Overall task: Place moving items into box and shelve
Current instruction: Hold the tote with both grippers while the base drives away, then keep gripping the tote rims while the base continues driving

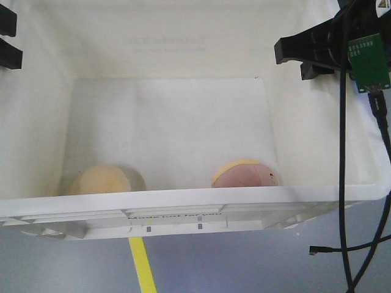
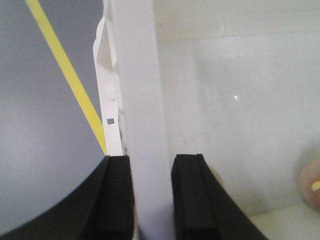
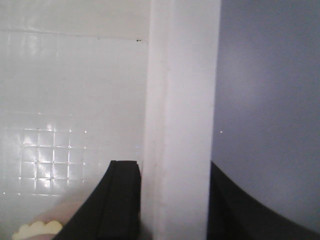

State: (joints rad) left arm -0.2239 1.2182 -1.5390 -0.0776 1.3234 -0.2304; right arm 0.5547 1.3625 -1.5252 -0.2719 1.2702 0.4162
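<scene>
Two small rounded things lie on the bottom of the white plastic tote (image 1: 183,198), both pushed up against its near wall and partly hidden behind the near rim. The cream-yellow bun (image 1: 104,180) sits toward the left. The pinkish-brown ball (image 1: 247,174), with a yellow scalloped rim along its top, sits toward the right, well apart from the bun. The rest of the tote's bottom is bare and shows a faint grid texture. Some faint print on the near rim and on the far wall is too washed out for me to read.

The left gripper (image 2: 152,195) grips the tote's left wall, with its black jaws narrow, one inside and one outside, pressed on the white plastic. The right gripper (image 3: 175,200) holds the right wall in the same way, one jaw inside near the ball and the other outside. A green circuit board (image 1: 368,58) is mounted on the right arm, and black cables (image 1: 342,183) hang down from it.

Below and around the tote is the grey floor (image 1: 244,262), with a strip of yellow tape (image 1: 143,265) running toward the near edge.
</scene>
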